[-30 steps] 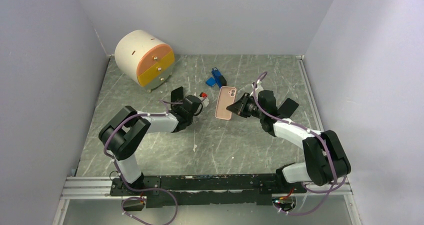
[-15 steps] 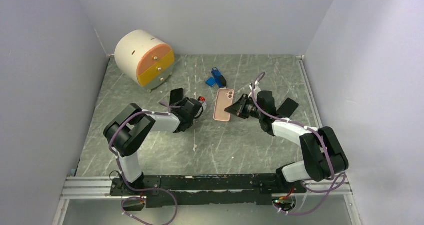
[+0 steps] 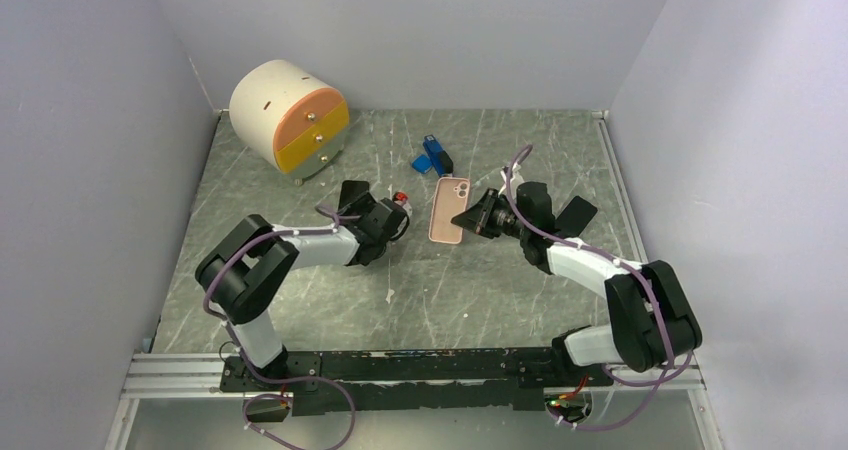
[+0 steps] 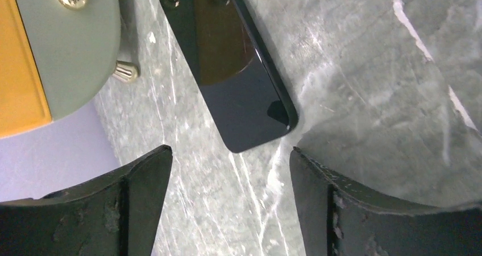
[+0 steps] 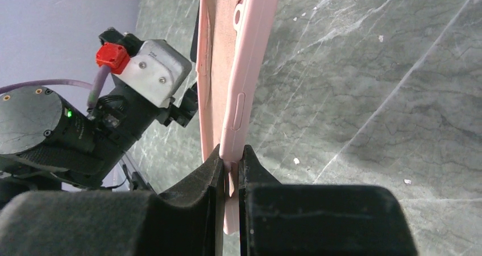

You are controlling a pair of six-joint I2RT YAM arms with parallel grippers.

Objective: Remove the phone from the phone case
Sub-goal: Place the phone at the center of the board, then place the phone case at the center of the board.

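The black phone (image 4: 227, 68) lies flat on the table, out of its case, just beyond my left gripper's tips; from above the phone (image 3: 350, 190) shows beside the drawer unit's foot. My left gripper (image 4: 230, 153) is open with only bare table between its fingers; seen from above, the left gripper (image 3: 360, 206) points toward the drawers. The pink phone case (image 5: 239, 68) is held up off the table, empty, with my right gripper (image 5: 230, 153) shut on its lower rim. In the top view the case (image 3: 447, 210) is above mid-table at the right gripper (image 3: 466, 216).
A round white drawer unit (image 3: 290, 118) with orange and yellow fronts stands at the back left, and its drawer front (image 4: 57, 51) is close to the phone. Small blue and black items (image 3: 432, 156) lie behind the case. Grey walls enclose three sides.
My left gripper has opened and let go of the phone, which now rests on the table. The right gripper still holds the case in about the same place.
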